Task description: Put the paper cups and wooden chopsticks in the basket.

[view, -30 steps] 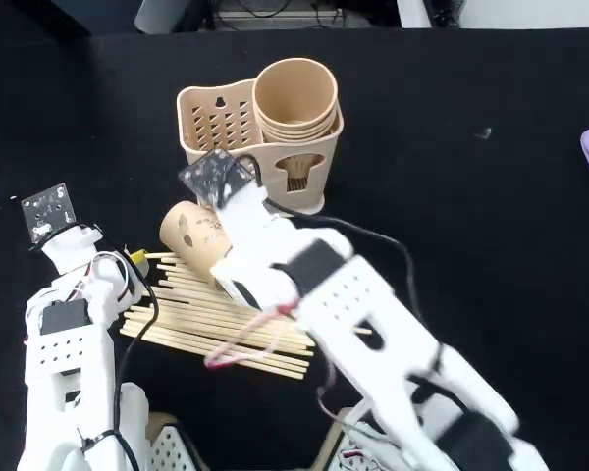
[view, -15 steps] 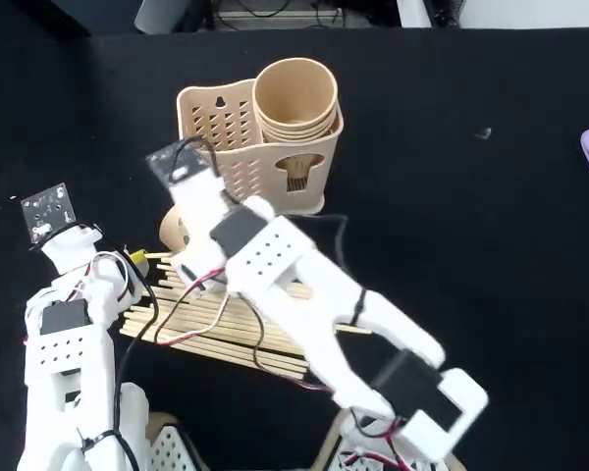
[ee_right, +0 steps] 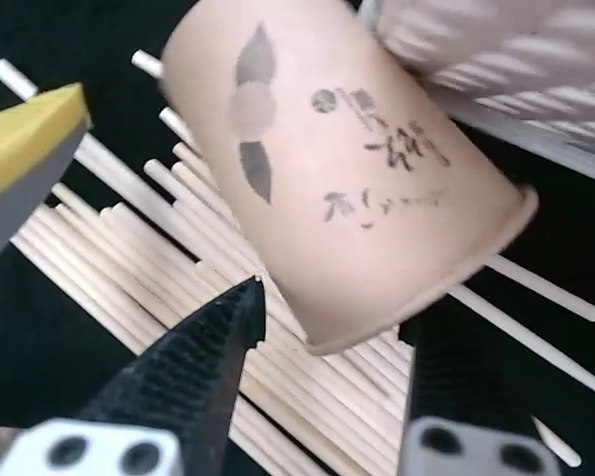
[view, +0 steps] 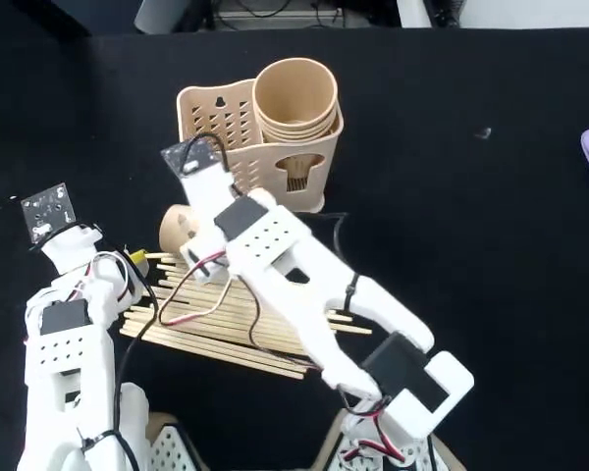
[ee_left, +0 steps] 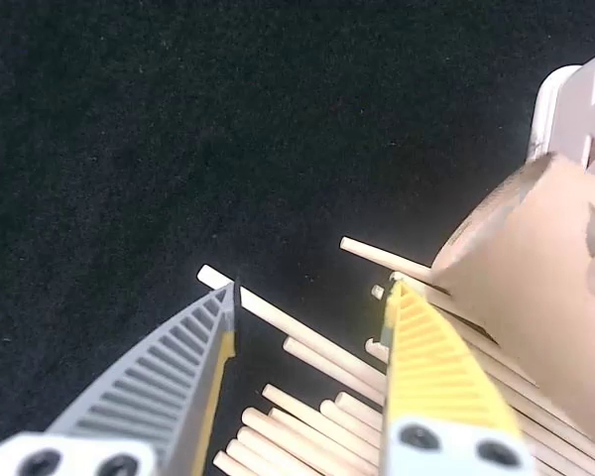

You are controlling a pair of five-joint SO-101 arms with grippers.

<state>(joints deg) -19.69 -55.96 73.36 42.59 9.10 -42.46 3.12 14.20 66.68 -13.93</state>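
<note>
Several cups are already home: a stack of tan paper cups (view: 294, 93) stands nested in the right compartment of the tan perforated plastic basket (view: 216, 123), in the upper middle of the high view. The basket's left compartment looks empty, as far as can be seen.

Left to do, by my judgement, are one cup and all the sticks. A single tan paper cup with a dark leaf print (ee_right: 347, 178) lies on its side at centre left of the high view, just below the basket. It rests on a loose heap of pale wooden chopsticks (view: 206, 329) fanned across the black worktop (view: 471, 245).

The right gripper (ee_right: 342, 317) is at that cup, its jaws spread to either side of the cup's rim and not clamped on it. The left gripper (ee_left: 312, 293) hangs with jaws apart over the chopstick ends beside the cup, holding nothing.

The cup looks light and thin-walled, so it would probably dent under a hard squeeze.
</note>
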